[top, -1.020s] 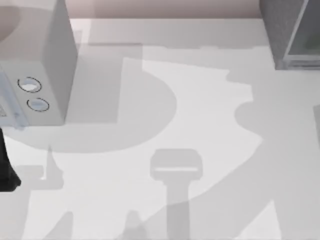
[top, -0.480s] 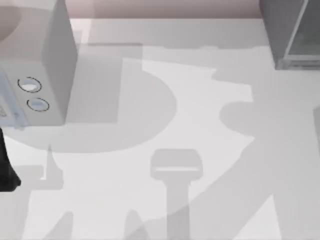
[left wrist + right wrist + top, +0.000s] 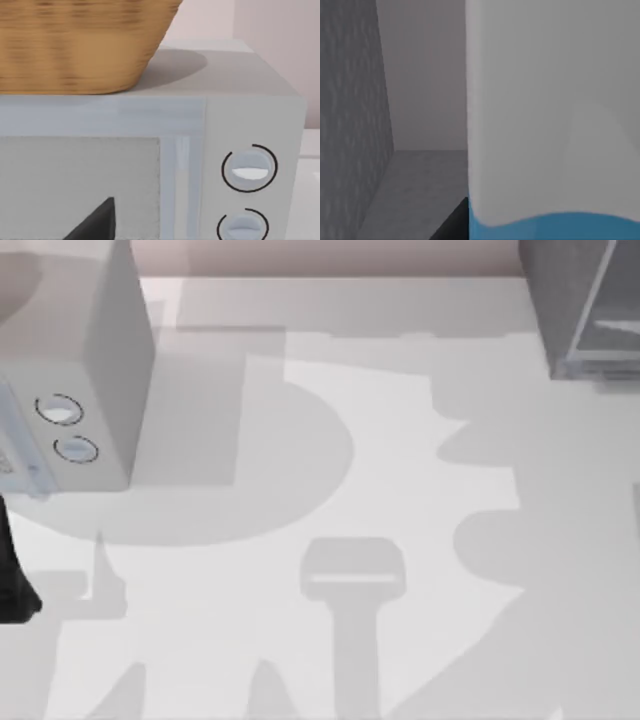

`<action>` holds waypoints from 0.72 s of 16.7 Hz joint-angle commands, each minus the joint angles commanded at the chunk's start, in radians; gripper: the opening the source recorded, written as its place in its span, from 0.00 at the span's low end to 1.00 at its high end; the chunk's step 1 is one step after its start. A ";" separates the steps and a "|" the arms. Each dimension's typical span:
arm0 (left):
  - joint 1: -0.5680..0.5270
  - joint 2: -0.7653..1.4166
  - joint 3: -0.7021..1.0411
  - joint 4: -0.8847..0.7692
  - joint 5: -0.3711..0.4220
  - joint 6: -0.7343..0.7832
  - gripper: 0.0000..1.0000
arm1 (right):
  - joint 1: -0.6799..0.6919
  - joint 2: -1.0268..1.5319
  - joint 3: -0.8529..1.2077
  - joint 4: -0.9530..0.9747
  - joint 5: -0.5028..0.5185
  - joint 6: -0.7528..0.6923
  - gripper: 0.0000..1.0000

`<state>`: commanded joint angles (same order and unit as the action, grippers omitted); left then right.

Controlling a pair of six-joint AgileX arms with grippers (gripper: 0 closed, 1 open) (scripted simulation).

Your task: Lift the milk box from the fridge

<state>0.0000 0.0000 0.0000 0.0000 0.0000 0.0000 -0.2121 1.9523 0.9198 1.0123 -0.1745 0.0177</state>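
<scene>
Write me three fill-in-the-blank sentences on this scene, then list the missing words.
1. A woven ____ sits on top of the light grey box.
2. The front of the light grey box carries ____ round dials.
3. In the right wrist view, the milk box has a white face with a ____ band below it.

Missing words: basket; two; blue

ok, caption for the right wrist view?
Milk box close to the right wrist camera, inside the fridge.
</scene>
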 joint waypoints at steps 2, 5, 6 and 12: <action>0.000 0.000 0.000 0.000 0.000 0.000 1.00 | -0.007 -0.055 -0.085 0.034 -0.010 0.002 0.00; 0.000 0.000 0.000 0.000 0.000 0.000 1.00 | -0.013 -0.093 -0.133 0.058 -0.017 0.002 0.00; 0.000 0.000 0.000 0.000 0.000 0.000 1.00 | -0.013 -0.093 -0.133 0.058 -0.017 0.002 0.00; 0.000 0.000 0.000 0.000 0.000 0.000 1.00 | 0.002 -0.142 -0.153 0.022 -0.011 0.001 0.00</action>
<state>0.0000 0.0000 0.0000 0.0000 0.0000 0.0000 -0.2104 1.8105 0.7671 1.0345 -0.1853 0.0182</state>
